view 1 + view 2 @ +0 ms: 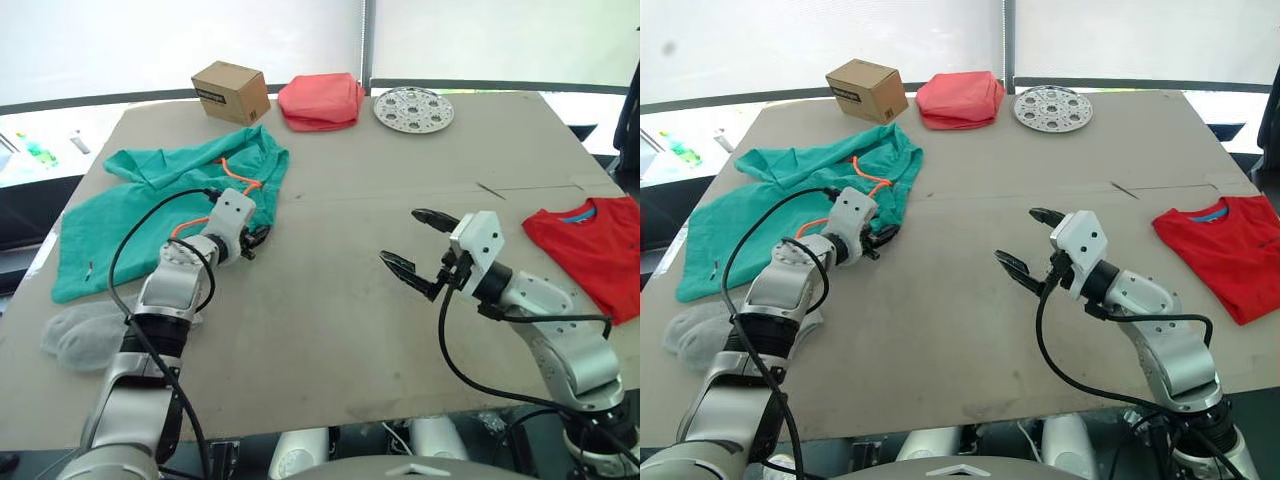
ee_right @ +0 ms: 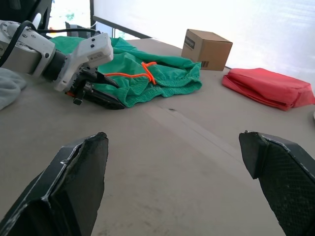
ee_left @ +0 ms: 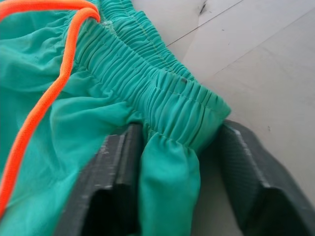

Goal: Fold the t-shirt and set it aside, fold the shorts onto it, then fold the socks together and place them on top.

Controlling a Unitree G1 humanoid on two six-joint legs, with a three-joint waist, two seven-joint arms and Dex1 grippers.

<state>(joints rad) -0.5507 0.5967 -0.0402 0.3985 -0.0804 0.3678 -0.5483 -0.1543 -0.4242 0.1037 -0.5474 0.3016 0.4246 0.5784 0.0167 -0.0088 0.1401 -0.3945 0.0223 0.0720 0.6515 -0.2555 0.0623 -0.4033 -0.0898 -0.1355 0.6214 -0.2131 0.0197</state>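
- Teal shorts [image 1: 160,210] lie rumpled at the worktop's [image 1: 330,320] left side, orange drawstring [image 3: 44,103] loose on top; thin and limp, they will likely sag and slide.
- Gathered elastic waistband [image 3: 162,93] looks the firmest hold; left pincer [image 1: 255,238] straddles its corner, not yet clenched.
- Right pincer [image 1: 418,245] hovers spread, empty, mid-worktop.
- Red t-shirt [image 1: 590,250] rests folded far right; grey socks [image 1: 80,335] near left.

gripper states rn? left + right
Left gripper: fingers open around the waistband of the shorts, not yet clamped.
Right gripper: open wide, empty, above the table.
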